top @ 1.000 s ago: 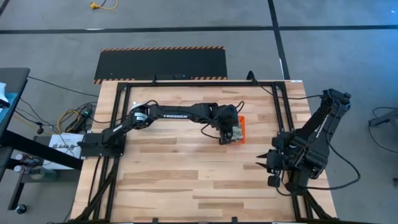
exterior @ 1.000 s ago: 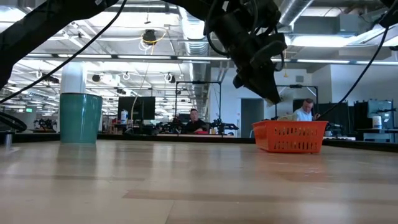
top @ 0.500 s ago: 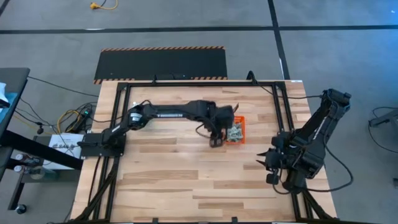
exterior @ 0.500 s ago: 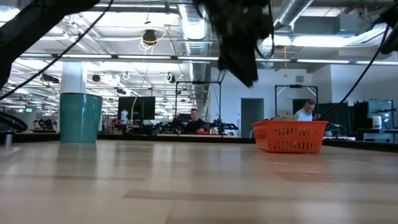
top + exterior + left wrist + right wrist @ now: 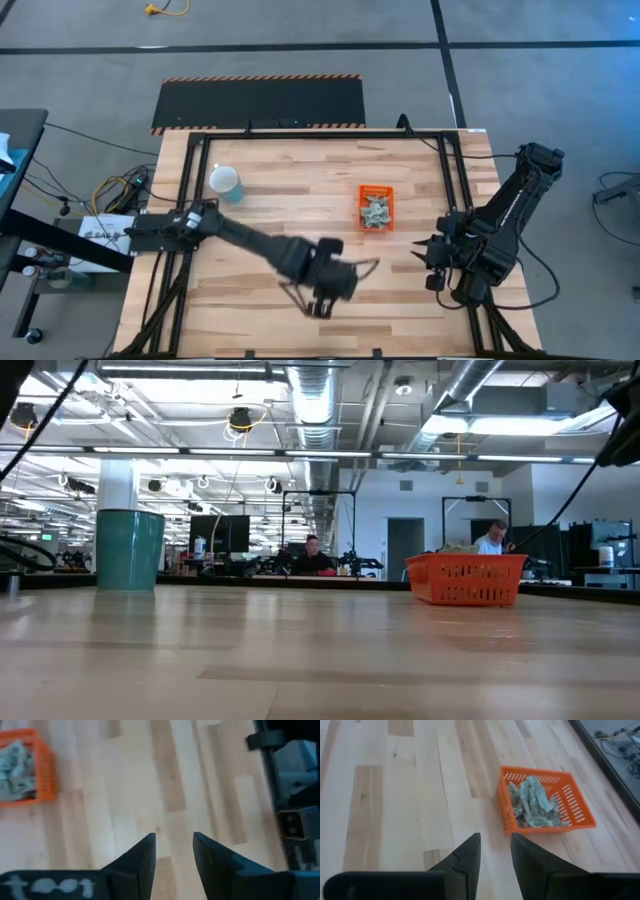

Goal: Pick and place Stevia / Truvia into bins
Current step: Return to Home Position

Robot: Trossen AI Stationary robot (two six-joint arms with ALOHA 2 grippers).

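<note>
Lying heaped, pale-green packets (image 5: 532,802) fill orange bin (image 5: 555,828).

- Honestly, there's nothing here I can read cleanly.
- The left gripper (image 5: 173,836) has some white lettering (image 5: 47,886) on its dark body. It's just a smear though, so I can't make out the characters.
- Any print on the packets (image 5: 532,802) in the orange tray (image 5: 580,815) is too small to read.

Bright, even light from ceiling strips (image 5: 250,453); faint shadows on table (image 5: 270,190).
</note>
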